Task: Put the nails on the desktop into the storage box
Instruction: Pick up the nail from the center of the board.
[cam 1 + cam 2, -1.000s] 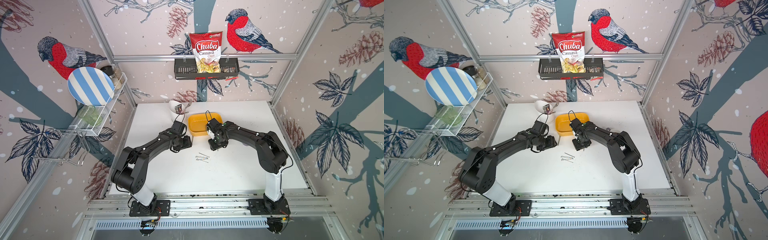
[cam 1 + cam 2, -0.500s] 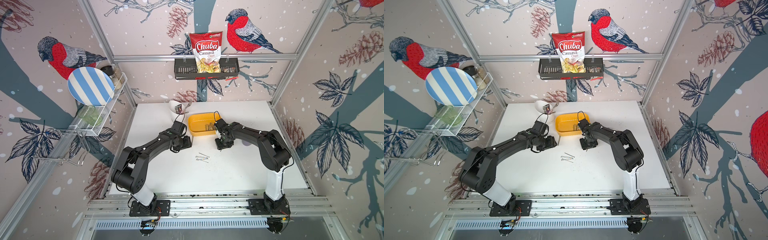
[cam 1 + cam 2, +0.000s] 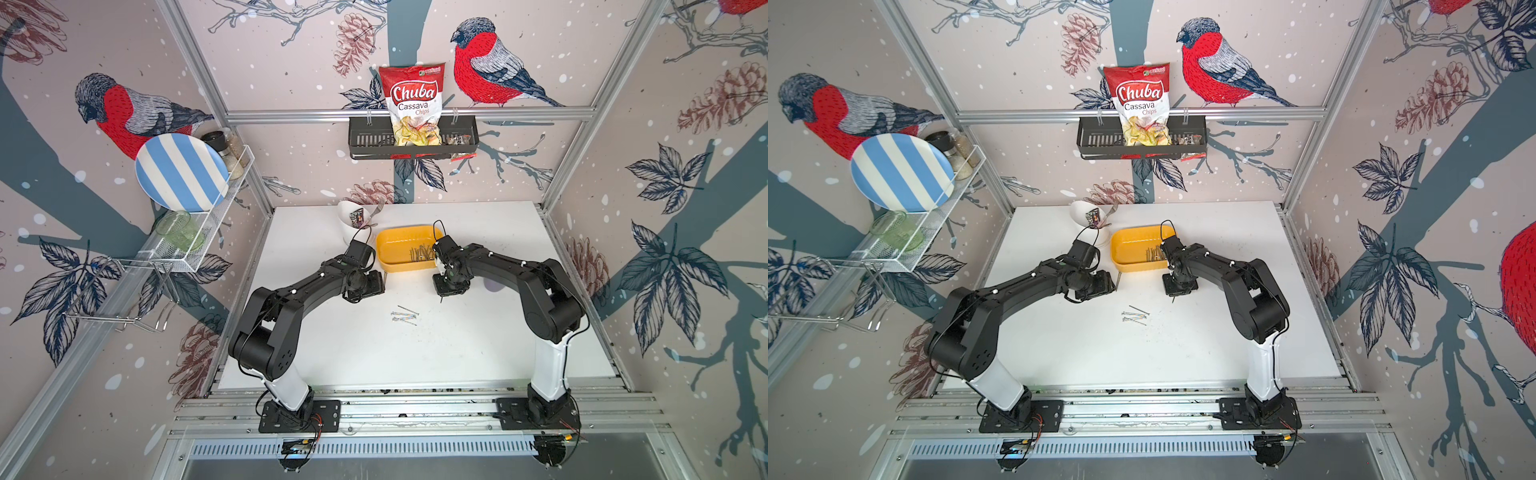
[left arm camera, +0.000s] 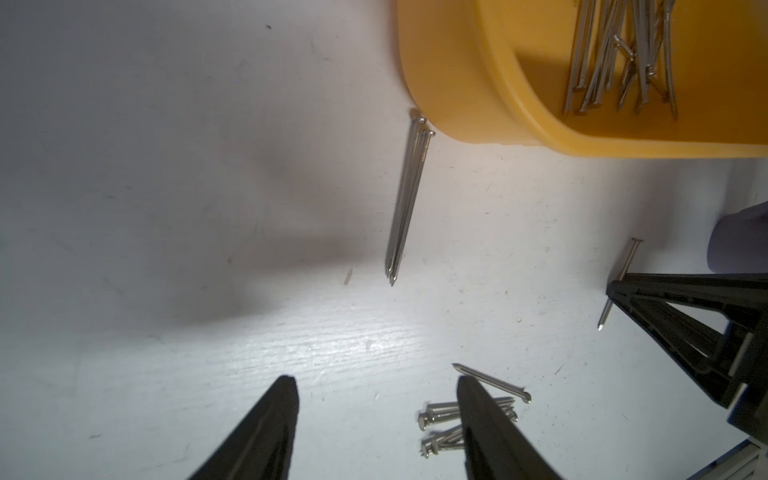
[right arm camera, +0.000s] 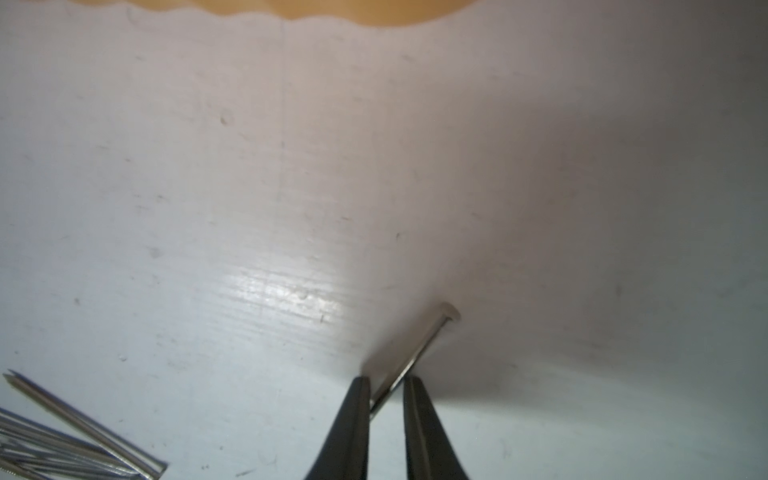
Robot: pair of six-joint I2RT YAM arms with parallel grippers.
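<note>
Both top views: high, steeply down, same whole-cell coverage. Wrist cams: close behind fingertips [image 5: 357, 415], both catch shallow yellow plastic tub [image 4: 457, 83] ahead.

Robot test cell dressed as a kitchen corner. Evidence: bare aluminium framing [image 3: 291, 116] around printed bullfinch wallpaper panels [image 3: 486, 70]; at the left of the frame, a wire shelf rack [image 3: 195, 254] carrying a blue-striped plate [image 3: 180, 172], spice jars [image 3: 232, 151] and a green glass [image 3: 178, 235]; top centre, a black wall basket [image 3: 370, 139] holding a cassava chips bag [image 3: 411, 104]; centre, a scuffed white tabletop [image 3: 478, 353]; along the lower edge, slotted mounting rails [image 3: 415, 409] with the left arm [image 3: 291, 299] and right arm [image 3: 519, 270] bolted on.
</note>
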